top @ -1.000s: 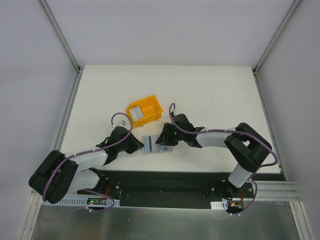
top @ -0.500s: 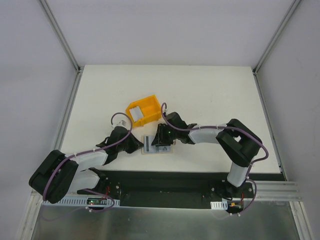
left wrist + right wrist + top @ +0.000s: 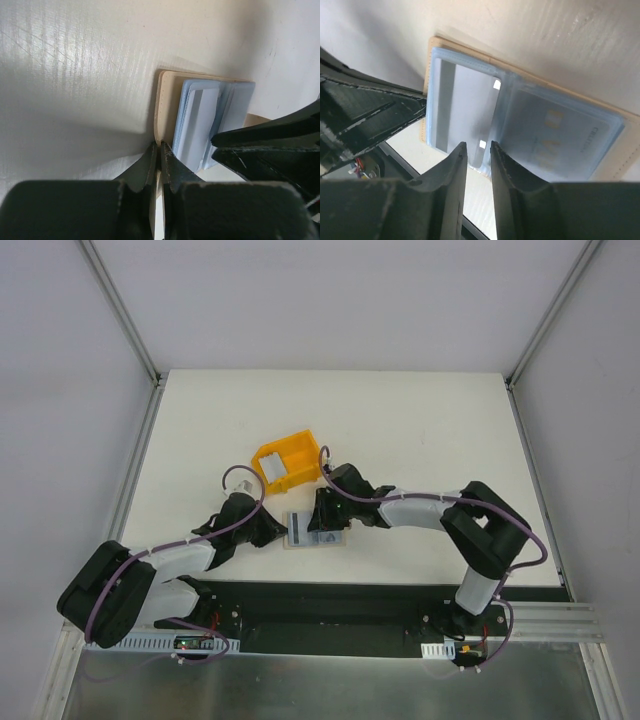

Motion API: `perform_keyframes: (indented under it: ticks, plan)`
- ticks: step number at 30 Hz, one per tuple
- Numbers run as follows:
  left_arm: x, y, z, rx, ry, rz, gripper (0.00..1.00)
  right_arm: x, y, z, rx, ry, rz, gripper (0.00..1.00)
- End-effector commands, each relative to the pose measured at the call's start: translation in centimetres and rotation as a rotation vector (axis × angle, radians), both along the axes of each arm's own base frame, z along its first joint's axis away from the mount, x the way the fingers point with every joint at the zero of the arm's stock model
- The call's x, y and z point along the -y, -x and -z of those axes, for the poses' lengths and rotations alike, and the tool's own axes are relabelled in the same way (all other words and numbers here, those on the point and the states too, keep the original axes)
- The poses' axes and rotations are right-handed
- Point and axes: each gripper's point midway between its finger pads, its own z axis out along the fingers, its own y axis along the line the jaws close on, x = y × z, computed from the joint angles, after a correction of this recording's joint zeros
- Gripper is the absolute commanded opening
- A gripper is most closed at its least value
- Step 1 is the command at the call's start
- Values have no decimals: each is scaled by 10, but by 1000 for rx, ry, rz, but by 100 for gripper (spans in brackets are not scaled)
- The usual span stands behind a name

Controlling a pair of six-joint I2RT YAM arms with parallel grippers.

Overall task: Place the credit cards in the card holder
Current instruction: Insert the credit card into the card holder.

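Overhead, a matte white table [image 3: 420, 440] fills a booth of pale grey walls [image 3: 60, 360] with metal corner rails. A yellow plastic bin [image 3: 300, 448] with something pale inside sits at eleven o'clock from the card holder [image 3: 316, 542]. That holder is a soft beige, leather-like folding wallet. It lies open and flat near the table's six o'clock edge, between my arms. Its clear bluish plastic sleeves [image 3: 555, 135] hold shiny silvery-grey credit cards [image 3: 197, 120].

My left gripper [image 3: 160, 150], at the holder's nine o'clock, is clamped tight on its beige edge. My right gripper [image 3: 478, 145] reaches over the sleeves from two o'clock and hides part of the holder from above. Its black fingers are a narrow slit apart, and I cannot tell whether they pinch a card.
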Motion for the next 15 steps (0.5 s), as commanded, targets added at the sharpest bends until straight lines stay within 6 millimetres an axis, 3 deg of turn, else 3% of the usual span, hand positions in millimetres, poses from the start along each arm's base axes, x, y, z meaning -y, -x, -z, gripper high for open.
perform_keyframes:
  ticks: [1, 6, 10, 15]
  plan:
    - [-4, 4, -1, 0, -10, 6, 0, -1, -7, -36, 136, -8, -31, 32]
    - [-3, 0, -12, 33, -9, 17, 0, -11, 0, -43, 175, 10, -91, 40]
    - [-1, -2, -20, 50, -6, 27, 0, -14, 12, -38, 202, 98, -149, 44]
    - [2, -3, -30, 75, 10, 41, 0, -14, 10, -38, 200, 105, -131, 49]
